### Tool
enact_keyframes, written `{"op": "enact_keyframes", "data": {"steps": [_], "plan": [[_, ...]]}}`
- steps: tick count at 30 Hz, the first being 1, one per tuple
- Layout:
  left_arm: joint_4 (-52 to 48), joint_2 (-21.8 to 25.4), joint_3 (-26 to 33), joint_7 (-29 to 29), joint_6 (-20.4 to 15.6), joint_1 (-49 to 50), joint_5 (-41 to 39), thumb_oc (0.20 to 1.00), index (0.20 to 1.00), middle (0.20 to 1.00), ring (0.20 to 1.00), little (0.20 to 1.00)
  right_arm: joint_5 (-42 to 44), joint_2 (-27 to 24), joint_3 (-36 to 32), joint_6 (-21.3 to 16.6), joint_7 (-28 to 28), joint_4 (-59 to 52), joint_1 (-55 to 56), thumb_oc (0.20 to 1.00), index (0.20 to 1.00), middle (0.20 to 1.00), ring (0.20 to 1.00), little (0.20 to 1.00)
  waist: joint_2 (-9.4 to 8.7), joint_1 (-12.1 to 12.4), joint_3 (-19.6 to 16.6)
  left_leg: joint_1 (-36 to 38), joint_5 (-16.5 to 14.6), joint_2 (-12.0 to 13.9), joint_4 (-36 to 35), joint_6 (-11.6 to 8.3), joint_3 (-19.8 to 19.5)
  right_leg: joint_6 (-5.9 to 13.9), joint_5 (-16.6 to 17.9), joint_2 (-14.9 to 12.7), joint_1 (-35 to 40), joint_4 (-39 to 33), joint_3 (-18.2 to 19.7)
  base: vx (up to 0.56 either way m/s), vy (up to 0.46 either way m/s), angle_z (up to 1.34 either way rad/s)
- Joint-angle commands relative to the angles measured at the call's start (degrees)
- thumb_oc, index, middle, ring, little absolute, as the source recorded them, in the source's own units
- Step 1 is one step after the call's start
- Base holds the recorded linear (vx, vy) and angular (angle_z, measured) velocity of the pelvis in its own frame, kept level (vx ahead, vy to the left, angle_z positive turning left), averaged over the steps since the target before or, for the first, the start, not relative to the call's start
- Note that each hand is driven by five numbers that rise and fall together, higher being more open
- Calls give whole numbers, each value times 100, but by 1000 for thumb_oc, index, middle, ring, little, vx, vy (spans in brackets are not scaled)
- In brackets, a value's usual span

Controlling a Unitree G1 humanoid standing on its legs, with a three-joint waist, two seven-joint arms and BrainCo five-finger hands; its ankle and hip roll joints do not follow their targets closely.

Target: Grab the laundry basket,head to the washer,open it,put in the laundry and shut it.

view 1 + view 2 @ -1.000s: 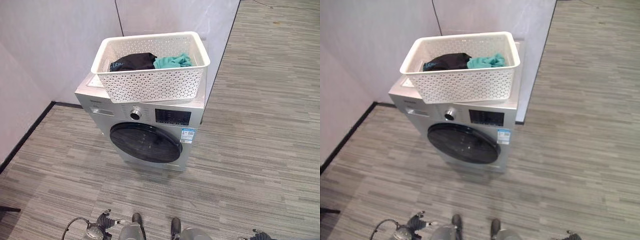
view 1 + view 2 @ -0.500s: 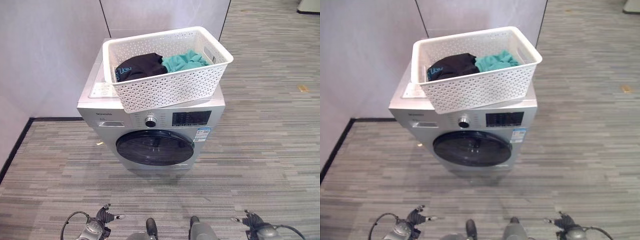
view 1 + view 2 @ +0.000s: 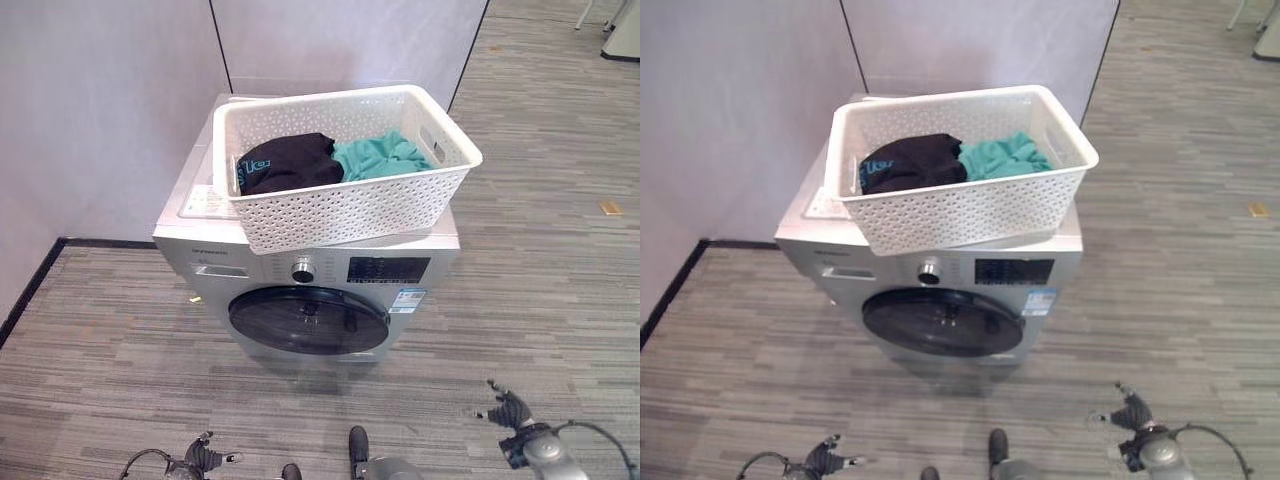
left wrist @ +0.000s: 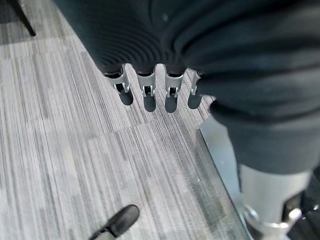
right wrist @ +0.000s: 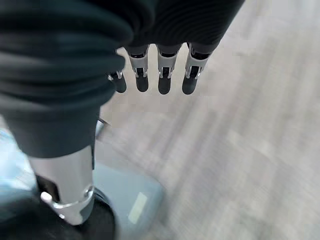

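Washer (image 3: 300, 290) w/ round dark door (image 3: 308, 320) shut, now more square-on vs a sec ago, whole view swung, so camera moved, not things. White basket (image 3: 350, 210) sits on top of washer, not in any hand. Black cloth (image 3: 285, 162) & teal cloth (image 3: 382, 157) inside basket. Left hand (image 3: 203, 459) & right hand (image 3: 510, 410) hang well above floor, fingers straight, loose, holding nothing. Prob. next: open door.

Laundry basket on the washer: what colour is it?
White laundry basket, perforated sides; clearest in the left eye view.
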Motion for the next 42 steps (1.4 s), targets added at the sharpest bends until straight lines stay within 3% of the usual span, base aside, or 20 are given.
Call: {"op": "enact_keyframes", "data": {"steps": [1,8,13,19,22,28,34,39,42], "plan": [[268,97,90,31,-31,-149,48,1000,1000,1000,1000,1000,-209,-301,-221,-297,171,-592,225,1000,1000,1000,1000,1000,-279,-34,-200,-355,-263,-75,730,-136,59,624,-926,-362,61,674,37,49,-44,-1],[294,81,151,-79,-32,-61,-3,1000,1000,1000,1000,1000,-24,-864,5,-488,667,-1348,37,1000,1000,1000,1000,1000,-401,126,-292,-302,-210,-64,604,-174,-21,636,-900,-369,215,510,-98,28,-27,7],[290,88,39,-93,-54,-38,-14,1000,1000,1000,1000,1000,157,-723,671,-529,740,-1251,-626,1000,1000,1000,1000,1000,-439,315,-330,-282,-112,-75,402,-174,-129,656,-854,-383,256,438,-224,11,-5,9],[274,81,-69,6,-60,15,29,1000,1000,1000,1000,1000,20,-270,1186,-476,476,-422,-1355,1000,1000,1000,1000,1000,-421,506,-320,-345,-39,-135,318,-148,-317,661,-803,-442,261,381,-361,-2,11,25],[252,89,-182,78,-70,50,54,1000,1000,1000,1000,1000,-485,-15,1469,-384,-18,477,-1970,1000,1000,1000,1000,1000,-377,685,-246,-437,8,-168,284,-132,-455,667,-788,-487,230,370,-474,-13,1,18],[99,99,-324,242,-107,74,83,1000,1000,1000,1000,1000,-982,50,1617,-311,-618,1016,-2530,1000,1000,1000,1000,1000,-274,875,-3,-721,94,-234,289,-115,-675,678,-727,-576,41,384,-617,-45,-3,22],[-72,55,-524,472,-231,-34,0,1000,1000,1000,1000,1000,-1046,176,1790,-388,-1144,1537,-3150,1000,1000,1000,1000,1000,-61,1033,286,-1150,214,-312,315,-111,-769,737,-508,-708,-255,197,-635,-51,13,14],[-267,57,-607,556,-263,-42,-50,1000,1000,1000,1000,1000,-968,275,1899,-437,-1204,1652,-3331,1000,1000,1000,1000,1000,-10,1104,309,-1229,233,-326,334,-109,-792,738,-466,-727,-289,136,-605,-5,3,1],[-317,-6,-736,591,-263,-92,-54,1000,1000,1000,1000,1000,-653,621,2023,-506,-1090,1846,-3444,1000,1000,1000,1000,1000,32,1175,284,-1226,250,-334,316,-107,-847,724,-478,-739,-277,104,-611,28,-5,-1]]}}
